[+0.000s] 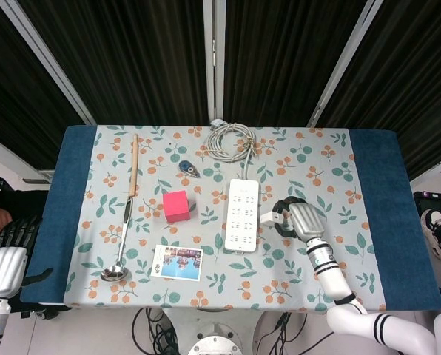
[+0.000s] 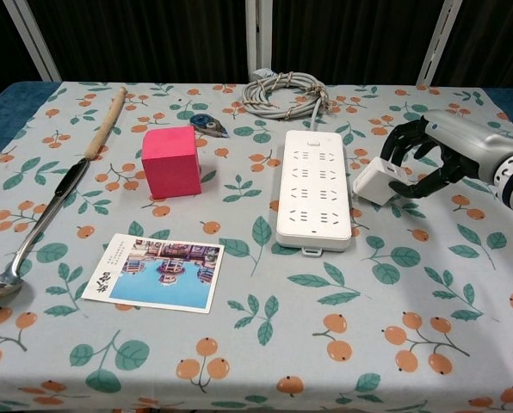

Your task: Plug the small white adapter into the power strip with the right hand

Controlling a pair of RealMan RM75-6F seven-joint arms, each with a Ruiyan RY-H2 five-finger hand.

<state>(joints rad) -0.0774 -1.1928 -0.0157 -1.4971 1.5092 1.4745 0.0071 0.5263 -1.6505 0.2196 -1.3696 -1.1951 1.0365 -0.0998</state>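
Note:
The small white adapter (image 2: 373, 180) (image 1: 270, 218) sits just right of the white power strip (image 2: 314, 188) (image 1: 243, 214), tilted and slightly raised off the cloth. My right hand (image 2: 429, 151) (image 1: 299, 217) grips it from the right, dark fingers curled around its far side. The strip lies lengthwise in the middle of the floral tablecloth with none of its sockets occupied. My left hand (image 1: 6, 255) hangs off the table's left front corner, fingers apart and holding nothing.
A pink cube (image 2: 170, 161) stands left of the strip, with a photo card (image 2: 157, 271) in front of it. A long ladle (image 2: 58, 198) lies at the far left. The coiled cable (image 2: 282, 93) and a small blue tape dispenser (image 2: 208, 126) lie at the back.

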